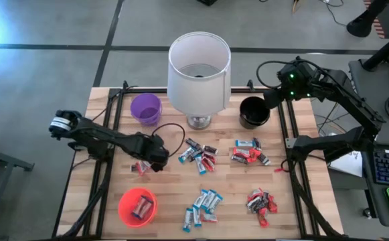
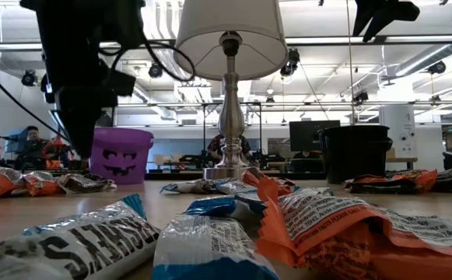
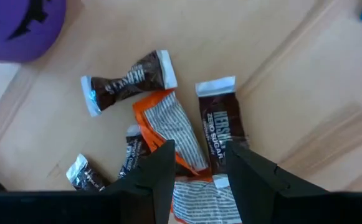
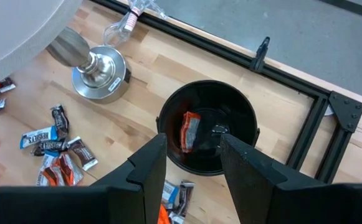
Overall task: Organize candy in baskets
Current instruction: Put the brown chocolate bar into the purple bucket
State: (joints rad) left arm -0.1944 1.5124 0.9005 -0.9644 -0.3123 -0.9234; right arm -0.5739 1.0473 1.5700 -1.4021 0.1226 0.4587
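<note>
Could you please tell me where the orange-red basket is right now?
In the high view the orange-red basket sits near the table's front left corner, below the left tool, with candy inside it.

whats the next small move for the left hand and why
Probably lower and close. The left hand hangs open over a small candy pile, its fingers straddling the orange-wrapped candy, with nothing gripped yet. The right hand waits open above the black basket.
</note>
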